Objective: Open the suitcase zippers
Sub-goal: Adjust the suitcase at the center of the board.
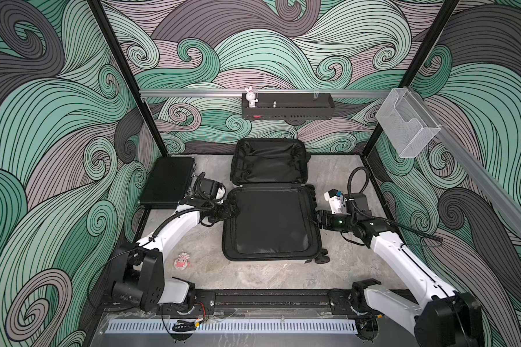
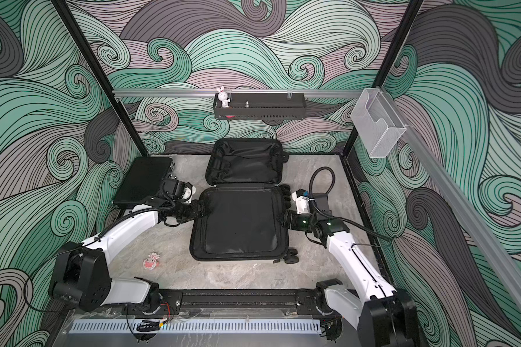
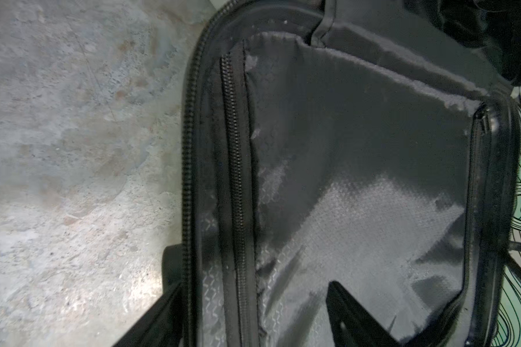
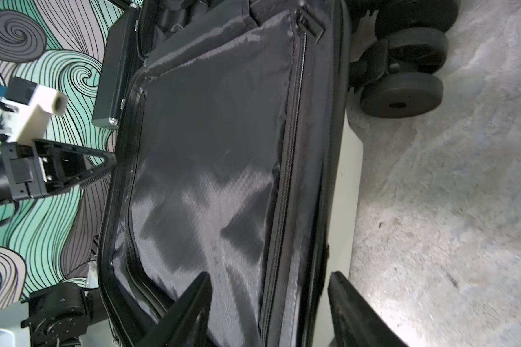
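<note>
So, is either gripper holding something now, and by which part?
Nothing is held, it seems: the left gripper and the right gripper both stand open, each astride a side rim of the suitcase.

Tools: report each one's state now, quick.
Left tool: open, straddling the suitcase rim, gripping nothing.
Right tool: open, straddling the opposite rim, gripping nothing.

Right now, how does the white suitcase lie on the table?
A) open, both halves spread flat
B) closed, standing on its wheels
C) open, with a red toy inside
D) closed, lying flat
A: in a top view the suitcase lies spread in two halves, with its black inside facing up.
</note>
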Controlling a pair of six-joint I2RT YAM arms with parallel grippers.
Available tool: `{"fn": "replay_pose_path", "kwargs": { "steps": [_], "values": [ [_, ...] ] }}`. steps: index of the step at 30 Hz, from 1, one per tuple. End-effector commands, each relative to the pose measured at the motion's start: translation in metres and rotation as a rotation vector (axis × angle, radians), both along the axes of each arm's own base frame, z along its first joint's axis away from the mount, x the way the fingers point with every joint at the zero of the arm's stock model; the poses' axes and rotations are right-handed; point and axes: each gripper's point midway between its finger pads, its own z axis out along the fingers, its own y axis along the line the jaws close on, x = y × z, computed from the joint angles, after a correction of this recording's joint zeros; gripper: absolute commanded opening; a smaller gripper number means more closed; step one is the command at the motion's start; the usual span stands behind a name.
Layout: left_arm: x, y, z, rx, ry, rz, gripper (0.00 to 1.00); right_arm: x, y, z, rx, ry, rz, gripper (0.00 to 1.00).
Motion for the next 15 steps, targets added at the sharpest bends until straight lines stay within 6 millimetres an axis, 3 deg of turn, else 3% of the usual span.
{"fn": "replay_pose_path", "kwargs": {
  "steps": [1,3,8,9,10,12,15],
  "values": [
    [0.005,0.022,0.026,0.117,-0.130,0.034,0.80,0.004,-0.016,0.013,-0.072,-0.079,-0.026,0.66],
    [0.016,0.044,0.050,0.206,-0.253,0.097,0.83,0.021,-0.037,0.027,-0.121,-0.155,-0.087,0.67],
    [0.037,0.103,0.139,0.366,-0.651,0.342,0.89,0.079,-0.101,0.066,-0.226,-0.361,-0.310,0.70],
    [0.038,0.112,0.151,0.394,-0.715,0.382,0.98,0.086,-0.110,0.072,-0.250,-0.398,-0.344,0.71],
    [0.038,0.125,0.159,0.441,-0.780,0.436,0.99,0.096,-0.119,0.077,-0.278,-0.442,-0.376,0.73],
    [0.038,0.144,0.165,0.546,-0.869,0.496,0.99,0.109,-0.138,0.079,-0.338,-0.500,-0.455,0.99],
    [0.036,0.162,0.151,0.721,-0.873,0.501,0.99,0.121,-0.163,0.070,-0.417,-0.541,-0.557,0.99]
  ]
}}
